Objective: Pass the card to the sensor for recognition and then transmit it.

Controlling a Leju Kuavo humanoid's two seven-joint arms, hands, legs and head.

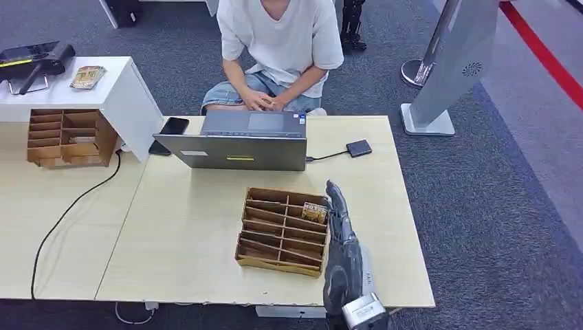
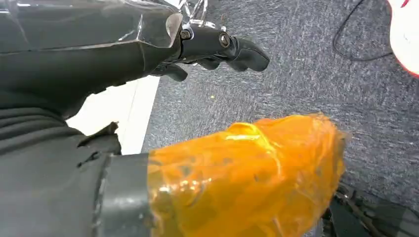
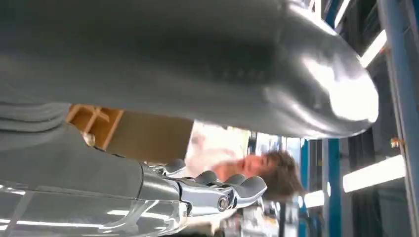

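The card stands in the wooden organizer's far right slot, not yet lifted; your right hand reaches just beside it, fingers straight and empty. Sensing and handover remain. Left hand: open, empty.

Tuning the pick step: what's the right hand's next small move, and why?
Probably shift the right hand slightly left and close its fingers on the card. The hand is open and empty, fingertips beside the wooden organizer, and the card stands upright in the slot nearest them, not yet gripped.
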